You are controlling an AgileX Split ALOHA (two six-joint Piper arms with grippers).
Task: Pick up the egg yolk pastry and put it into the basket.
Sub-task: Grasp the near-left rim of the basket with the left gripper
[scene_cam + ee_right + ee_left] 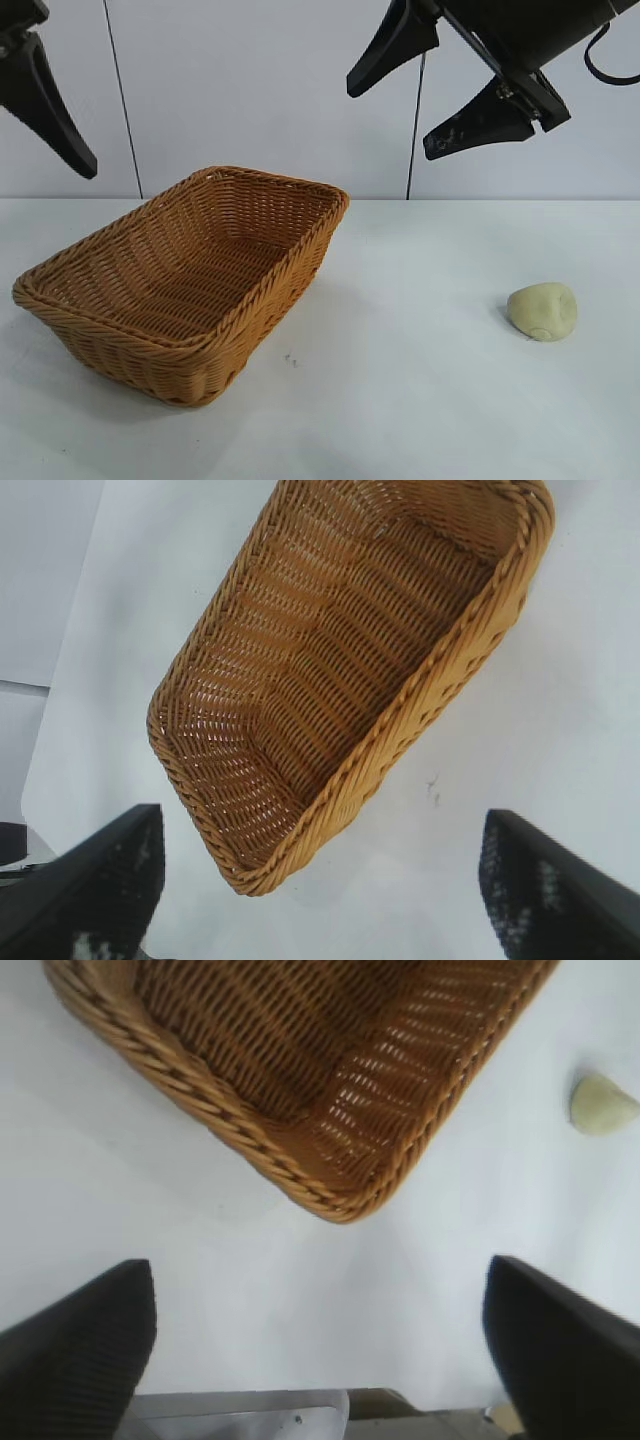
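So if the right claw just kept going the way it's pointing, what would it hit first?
Probably the basket: the right claw, open and high up, looks straight down into it in its wrist view. Depth is uncertain.

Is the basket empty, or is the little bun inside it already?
Empty. The basket shows only bare woven bottom in every view, and the egg yolk pastry lies on the table well apart from it.

Baskets: one basket (190,285), woven, on the table (400,400)
Pastries: one pastry (542,311), lying apart from it
Grippers: two, the left gripper (320,1340) and the right gripper (430,85)
Tables: one
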